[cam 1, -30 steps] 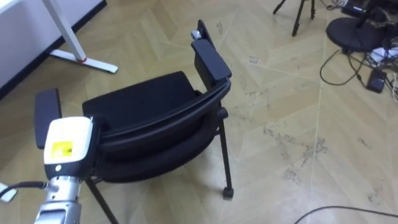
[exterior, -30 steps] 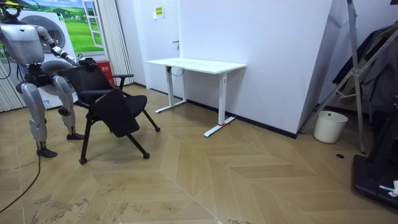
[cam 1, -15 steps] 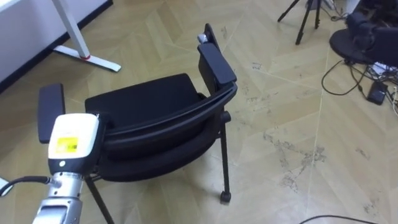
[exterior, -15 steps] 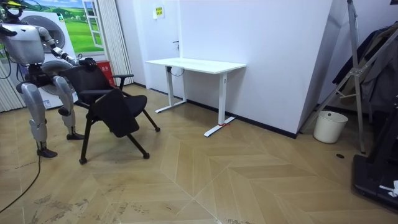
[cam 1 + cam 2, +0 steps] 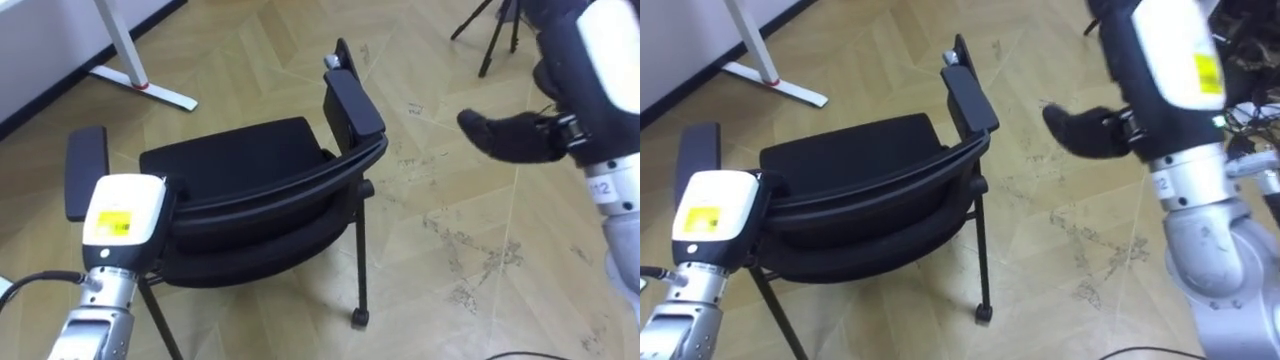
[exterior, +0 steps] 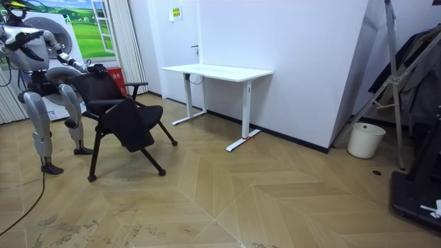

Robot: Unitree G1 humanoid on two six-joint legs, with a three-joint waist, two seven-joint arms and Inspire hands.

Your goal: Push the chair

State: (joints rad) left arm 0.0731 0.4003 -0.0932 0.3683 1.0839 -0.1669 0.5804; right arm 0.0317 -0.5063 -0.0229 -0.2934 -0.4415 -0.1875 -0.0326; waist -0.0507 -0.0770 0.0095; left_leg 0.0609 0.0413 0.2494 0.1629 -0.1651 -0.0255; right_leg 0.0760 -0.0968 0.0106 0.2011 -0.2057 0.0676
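Chair (image 5: 230,160) stands on the floor near the desk (image 6: 217,71), before the robot; left hand (image 6: 94,68) at its back, grip hidden; right hand (image 5: 505,135) hangs free, fingers straight, together; next, I judge, plant it and push.

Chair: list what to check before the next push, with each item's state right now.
1. Left hand on the backrest: cannot tell; the forearm hides its fingers.
2. Right hand on the chair: not ok; it hovers open beyond the armrest on the robot's right, touching nothing.
3. Chair standing level on its legs: ok in the room view.
4. Floor between chair and desk: ok, bare wood, if that is the push direction.
5. Tripod to the robot's right: ok, well apart from the chair.
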